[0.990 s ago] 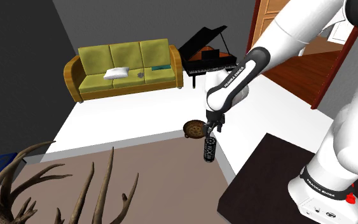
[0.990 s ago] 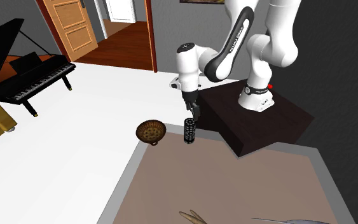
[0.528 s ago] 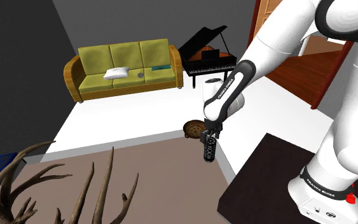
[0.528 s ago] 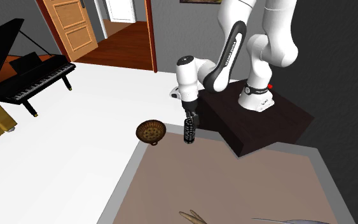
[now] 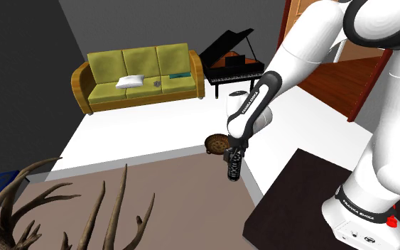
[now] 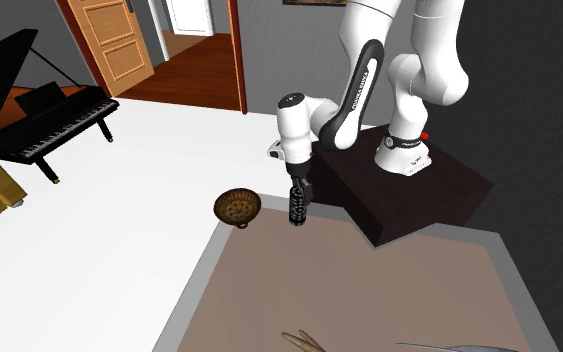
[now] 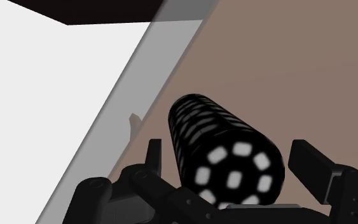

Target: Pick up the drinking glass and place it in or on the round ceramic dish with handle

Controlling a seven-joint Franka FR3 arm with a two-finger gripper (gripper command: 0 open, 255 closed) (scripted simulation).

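Drinking glass [image 7: 225, 153]: a black cylinder patterned with pale patches, standing upright at the edge of the brown rug [image 6: 349, 300], close to its grey border. We find it directly between the fingers [image 7: 311, 164] of the pincer [image 5: 234, 160], which reaches down over it from above. The fingers stand apart, one on either side of the wall, each with a narrow gap. We judge the pincer open and holding nothing.

The placing suits the step. The drinking glass is straddled around its upper part, so closing would clamp it across its width, and the vertical approach avoids tipping it.

The dish [image 6: 237, 207], round, brown and speckled, with a small handle, sits on the grey-bordered corner of the rug near the pincer, on the side away from the stand [image 6: 419, 200] and apart from the glass.

In our judgement the grasp is not yet made. Closing comes next, then a short lift and carry to the dish. Risk: a narrow glass may slip or topple if gripped off-centre.
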